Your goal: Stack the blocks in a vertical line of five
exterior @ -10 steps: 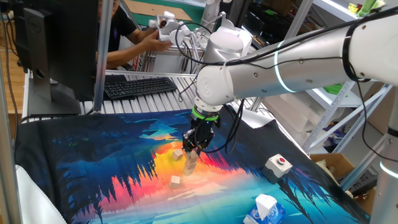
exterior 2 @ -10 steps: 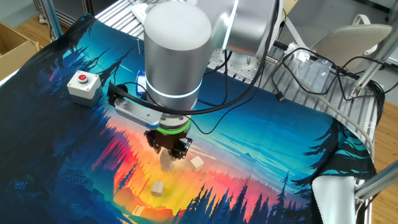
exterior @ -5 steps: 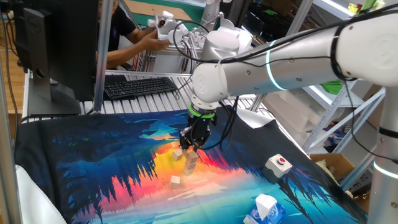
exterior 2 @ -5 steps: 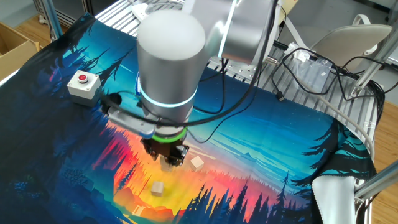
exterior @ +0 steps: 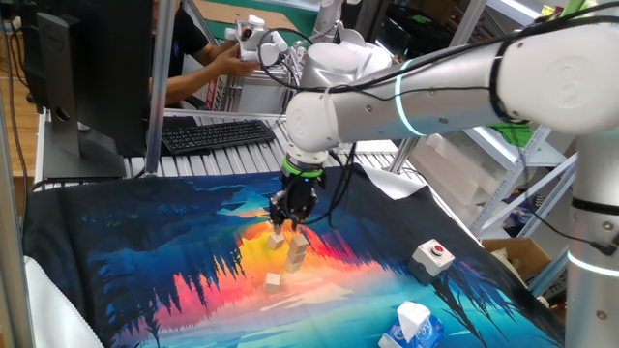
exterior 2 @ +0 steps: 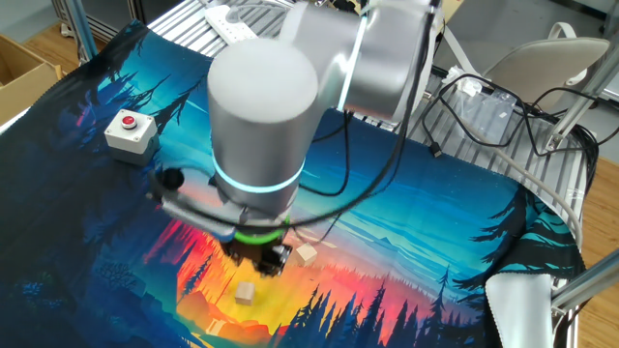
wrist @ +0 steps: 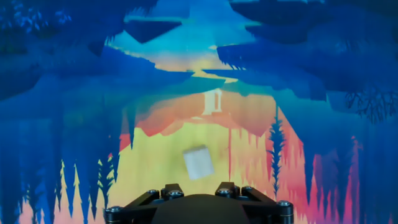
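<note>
A short stack of pale wooden blocks point(exterior: 297, 251) stands on the orange part of the mat. A loose block point(exterior: 278, 238) lies just left of it, and it shows again in the other fixed view as a block point(exterior 2: 307, 254). Another loose block point(exterior: 274, 281) lies nearer the front, also seen as a block point(exterior 2: 245, 292). My gripper point(exterior: 290, 218) hangs just above the loose block beside the stack, open and empty. In the hand view that block point(wrist: 199, 163) lies tilted on the mat under the hand, with the stack point(wrist: 212, 102) out of view. In the other fixed view the gripper point(exterior 2: 259, 263) hides the stack.
A white box with a red button point(exterior: 432, 256) sits at the right of the mat, also seen as the box point(exterior 2: 129, 131). A tissue pack point(exterior: 413, 325) lies at the front right. A keyboard point(exterior: 215, 133), a monitor and a person are behind the table.
The gripper has moved off the top of the stack to the left, over the loose block. The blocks have not moved.
</note>
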